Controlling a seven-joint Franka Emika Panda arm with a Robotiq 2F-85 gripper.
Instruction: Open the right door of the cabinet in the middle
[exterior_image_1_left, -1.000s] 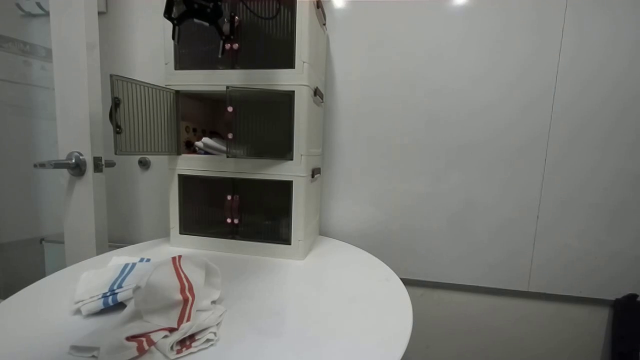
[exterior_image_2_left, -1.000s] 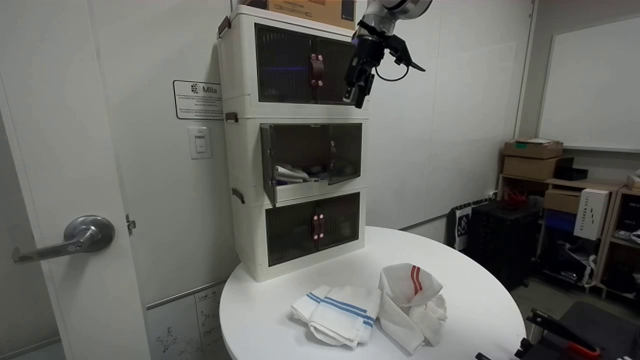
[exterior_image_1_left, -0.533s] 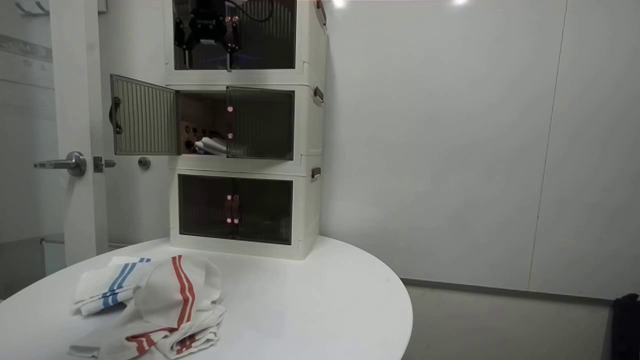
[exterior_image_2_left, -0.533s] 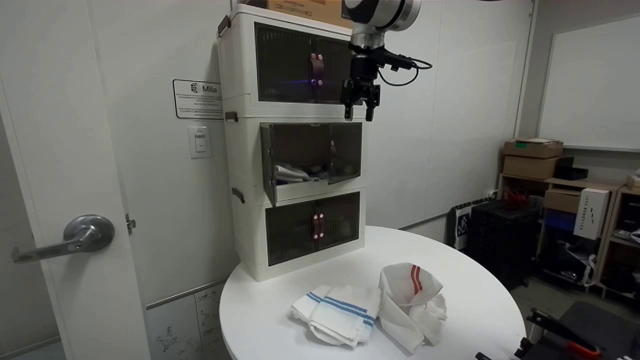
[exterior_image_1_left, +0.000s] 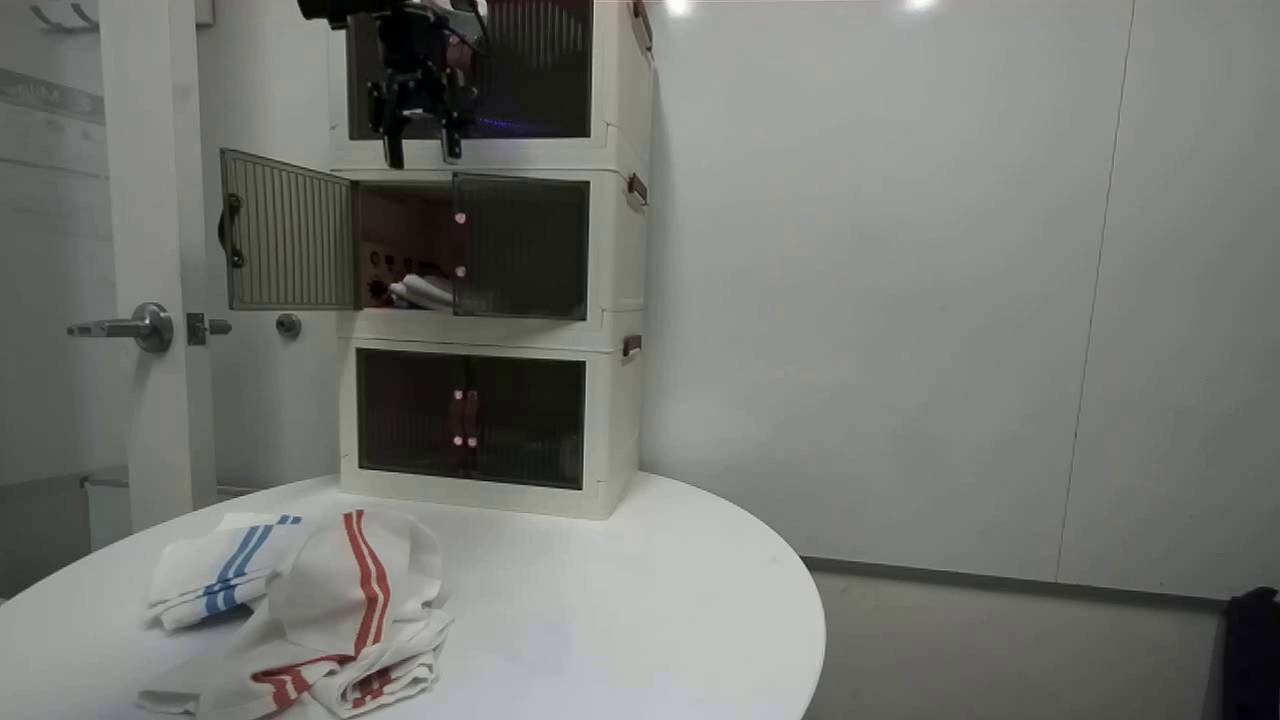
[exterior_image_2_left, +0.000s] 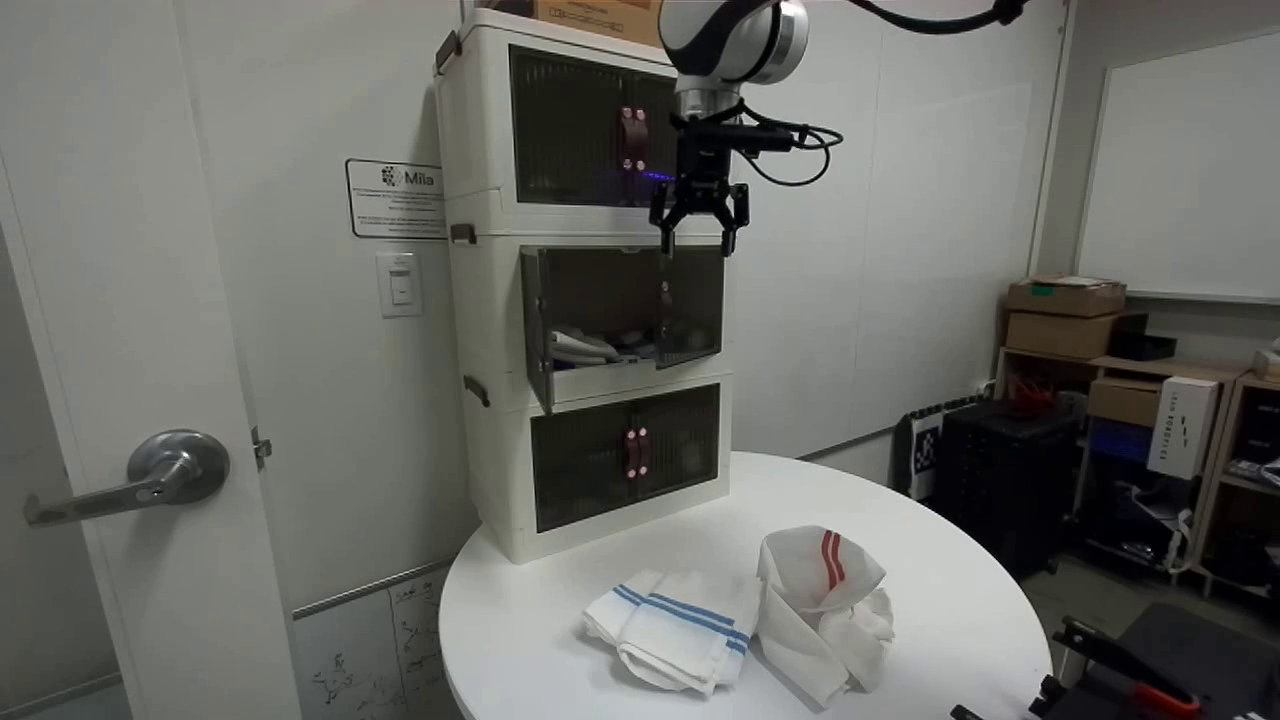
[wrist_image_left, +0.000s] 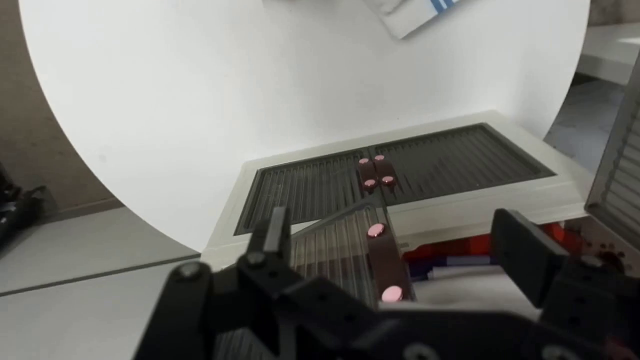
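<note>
Cabinet (exterior_image_1_left: 624, 255) white; right door (exterior_image_1_left: 525, 250) dark smoky, finely ribbed; its strap (wrist_image_left: 388, 262) maroon, studs (wrist_image_left: 392, 294) pink; left door (exterior_image_1_left: 290, 232) greyish, vertical ribs; gripper (exterior_image_2_left: 698, 244) black; table (exterior_image_1_left: 640, 610) plain white; blue-striped towel (exterior_image_2_left: 680, 632) white, stripes paired; red-striped towel (exterior_image_2_left: 825, 617) off-white, stripes paired likewise; lever handle (exterior_image_2_left: 160, 485) silvery; cardboard boxes (exterior_image_2_left: 1060, 335) brown; wall panel (exterior_image_1_left: 880, 300) pale grey.

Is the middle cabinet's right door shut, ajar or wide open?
Ajar: in the wrist view the right door angles out past the front of the bottom unit; in an exterior view the left door stands far wider.
</note>
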